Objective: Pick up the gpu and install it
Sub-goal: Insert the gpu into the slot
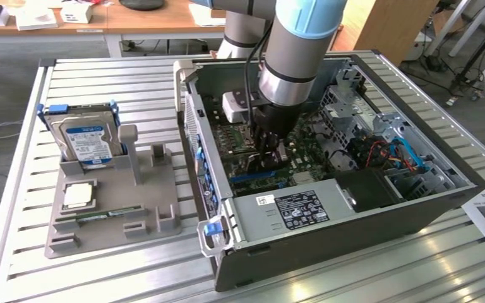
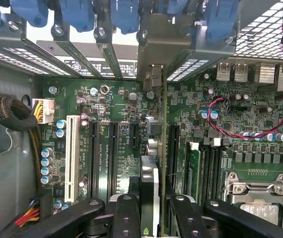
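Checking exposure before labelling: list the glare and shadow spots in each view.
Exterior view: glare on the table slats nearest the camera; the case interior lies shaded under the arm. Wrist view: vent grille washed out by backlight; the gripper reads dark either side of the gpu.

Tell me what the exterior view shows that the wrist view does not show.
Exterior view: the hard drive standing in the grey holder beside the open computer case, and the arm reaching into it. Wrist view: the white slot, the red-black wire, the gpu edge-on between the fingers. Both: the gripper over the green motherboard.
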`<state>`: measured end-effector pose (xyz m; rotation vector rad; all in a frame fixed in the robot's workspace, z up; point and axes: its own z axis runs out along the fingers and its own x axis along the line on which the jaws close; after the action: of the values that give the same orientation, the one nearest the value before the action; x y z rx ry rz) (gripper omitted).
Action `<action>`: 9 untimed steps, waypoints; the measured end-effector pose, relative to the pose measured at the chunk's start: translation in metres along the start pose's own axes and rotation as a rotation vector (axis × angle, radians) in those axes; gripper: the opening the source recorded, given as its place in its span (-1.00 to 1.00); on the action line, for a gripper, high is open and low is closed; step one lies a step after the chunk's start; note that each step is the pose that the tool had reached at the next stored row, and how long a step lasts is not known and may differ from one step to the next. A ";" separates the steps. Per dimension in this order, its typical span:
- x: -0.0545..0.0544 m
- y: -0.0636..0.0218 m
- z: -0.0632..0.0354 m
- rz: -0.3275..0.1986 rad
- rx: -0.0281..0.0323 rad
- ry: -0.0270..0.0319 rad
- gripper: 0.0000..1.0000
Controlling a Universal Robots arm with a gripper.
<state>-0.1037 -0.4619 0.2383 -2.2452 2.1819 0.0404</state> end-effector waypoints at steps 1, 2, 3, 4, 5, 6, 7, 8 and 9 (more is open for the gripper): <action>0.000 0.0000 0.0000 0.000 -0.0001 0.0001 -0.44; 0.000 0.0000 0.0001 0.000 -0.0001 0.0002 -0.44; 0.000 0.0000 0.0002 0.000 -0.0001 0.0002 -0.44; 0.000 0.0000 0.0004 0.000 -0.0001 0.0002 -0.44; 0.000 0.0000 0.0006 0.000 0.0000 0.0001 -0.44; 0.000 0.0000 0.0007 0.000 -0.0001 0.0001 -0.44; 0.000 0.0000 0.0008 0.000 -0.0001 0.0001 -0.44; 0.000 0.0000 0.0008 0.000 -0.0001 0.0002 -0.44; 0.000 0.0000 0.0008 0.000 -0.0001 0.0001 -0.44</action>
<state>-0.1037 -0.4619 0.2375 -2.2453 2.1820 0.0404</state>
